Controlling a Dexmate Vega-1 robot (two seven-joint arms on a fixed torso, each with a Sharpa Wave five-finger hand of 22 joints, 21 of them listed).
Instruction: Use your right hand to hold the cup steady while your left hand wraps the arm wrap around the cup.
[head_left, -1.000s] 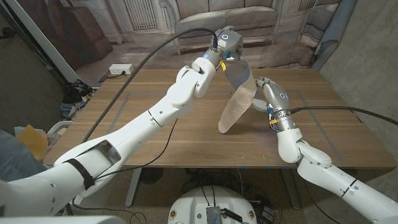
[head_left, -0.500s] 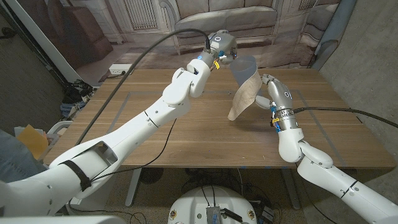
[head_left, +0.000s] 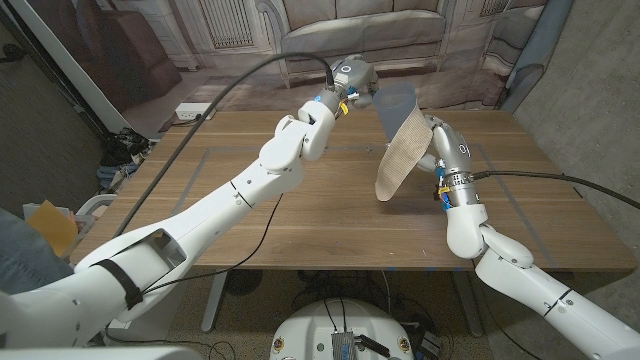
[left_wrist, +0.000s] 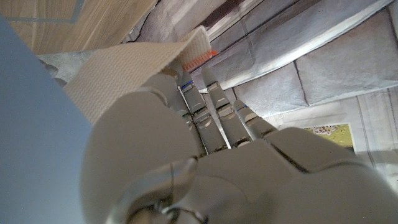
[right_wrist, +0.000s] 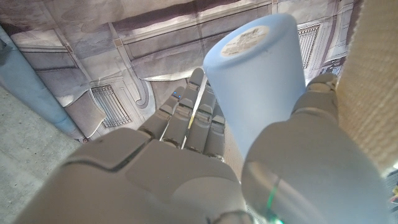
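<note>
Pale-blue cup (right_wrist: 258, 81) is gripped aloft over the bench (head_left: 250, 220) by the right hand (head_left: 440, 140); the left hand (head_left: 352, 75) holds the wrap (head_left: 400, 155), draped beside it. Wrapping underway; next, carry the wrap around.

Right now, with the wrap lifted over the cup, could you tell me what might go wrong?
1. The beige woven arm wrap hangs loose from the left hand; its free end may swing and miss the pale blue plastic cup.
2. The right hand holds the cup tilted off the wooden table; pulling the wrap tight could twist it free.
</note>
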